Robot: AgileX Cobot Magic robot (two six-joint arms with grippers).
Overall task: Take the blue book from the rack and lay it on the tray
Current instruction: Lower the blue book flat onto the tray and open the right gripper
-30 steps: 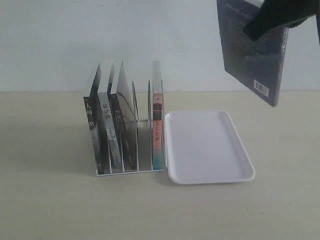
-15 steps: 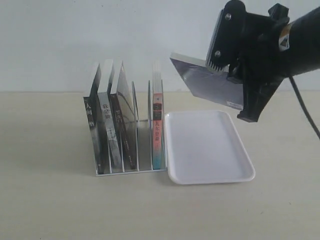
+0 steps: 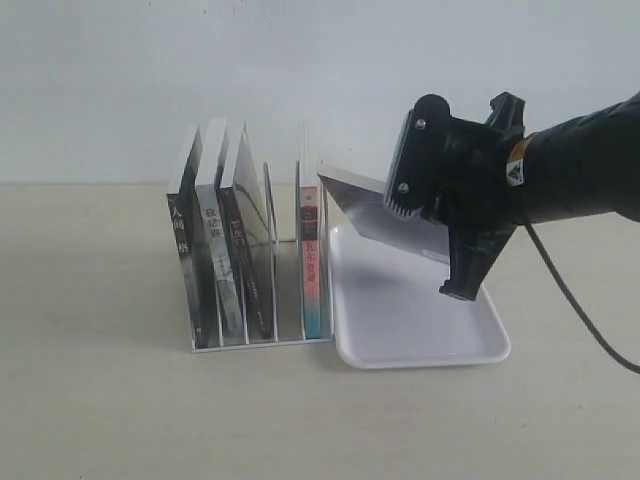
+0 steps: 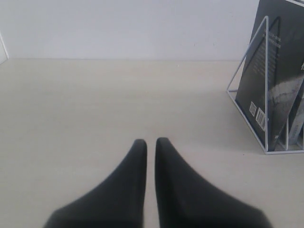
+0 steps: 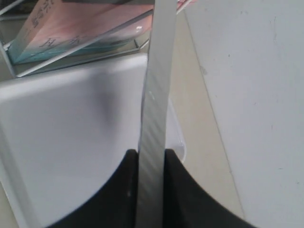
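My right gripper (image 3: 437,222) is shut on the blue book (image 3: 372,212), which hangs tilted low over the white tray (image 3: 400,325), its grey-blue face down and its free corner close to the rack (image 3: 262,341). In the right wrist view the book's pale page edge (image 5: 154,95) runs out from between the black fingers (image 5: 124,185) of that gripper (image 5: 151,153), above the tray (image 5: 71,123). My left gripper (image 4: 150,141) hovers shut over bare table with nothing in it, the rack's end (image 4: 259,90) off to one side. It is out of the exterior view.
The rack holds two dark-spined books (image 3: 222,270) with a pale grey-spined one between them on its left and a pink-and-teal-spined book (image 3: 313,265) right against the tray. The same pink book (image 5: 76,33) shows in the right wrist view. A white wall stands behind the beige table (image 3: 100,400).
The right gripper came down and leftwards with the book, swinging it from upright high at the top right to a low tilt just over the tray.
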